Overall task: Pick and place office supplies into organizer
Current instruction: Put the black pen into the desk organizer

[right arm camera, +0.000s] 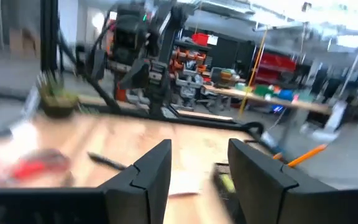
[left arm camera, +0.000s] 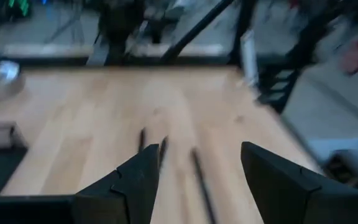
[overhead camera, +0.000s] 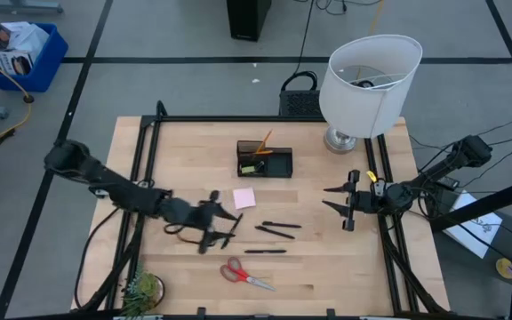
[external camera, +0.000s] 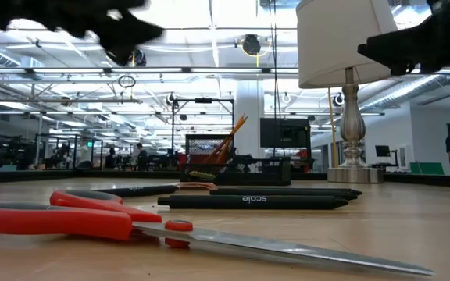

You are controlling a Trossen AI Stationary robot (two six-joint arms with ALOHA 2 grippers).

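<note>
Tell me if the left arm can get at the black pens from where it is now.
Probably yes. The left pincer is open and empty, and sits just to the left of the black pens. Only bare table lies between them. The pink sticky-note pad and the scissors lie off to either side.

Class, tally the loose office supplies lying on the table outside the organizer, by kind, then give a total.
Scissors: 1
Pink sticky-note pad: 1
Black pens: 4
Total: 6
</note>
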